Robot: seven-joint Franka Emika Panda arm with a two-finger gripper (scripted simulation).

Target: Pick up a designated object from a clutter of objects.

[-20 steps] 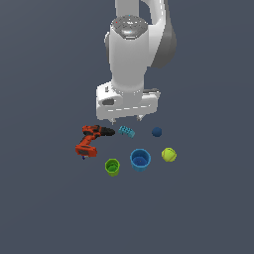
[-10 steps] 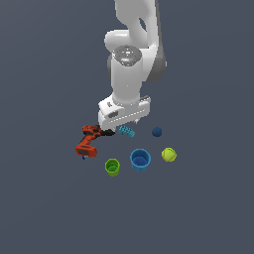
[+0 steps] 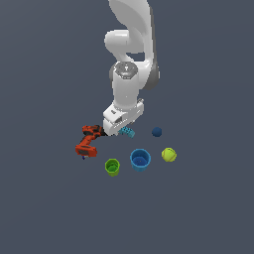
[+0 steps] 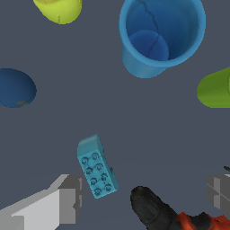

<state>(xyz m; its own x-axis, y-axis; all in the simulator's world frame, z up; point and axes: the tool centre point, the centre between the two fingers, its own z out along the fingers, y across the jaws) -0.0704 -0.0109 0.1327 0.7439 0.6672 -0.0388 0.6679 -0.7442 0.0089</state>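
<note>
In the exterior view we saw the drill (image 3: 88, 142) lying farthest to that view's left, orange-red with a black nose. Just beside it, toward the exterior view's right, the claw (image 3: 114, 132) hung low over the grey bench (image 3: 198, 208), with the white arm (image 3: 128, 64) rising above it. The teal ribbed piece (image 3: 127, 132) lay on the bench at the claw's edge, partly tucked under the white hand. Further right sat the dark blue ball (image 3: 157, 132), and nearer the camera stood a row of the green cup (image 3: 112, 166), the blue cup (image 3: 140, 160) and the yellow-green ball (image 3: 168, 155), all well apart from the claw.

From the wrist view we found the claw (image 4: 146, 195) spread wide, its two grey fingers (image 4: 69, 197) far apart and gripping nothing. The teal ribbed piece (image 4: 96, 166) lay flat between them, studs up, close beside one finger, though we could not tell whether they touched. The black drill nose (image 4: 150, 209) also reached into the gap between the fingers, just beside the piece. Beyond lay the dark blue ball (image 4: 15, 87), the yellow-green ball (image 4: 58, 9), the open blue cup (image 4: 161, 33) and the green cup (image 4: 214, 88)
</note>
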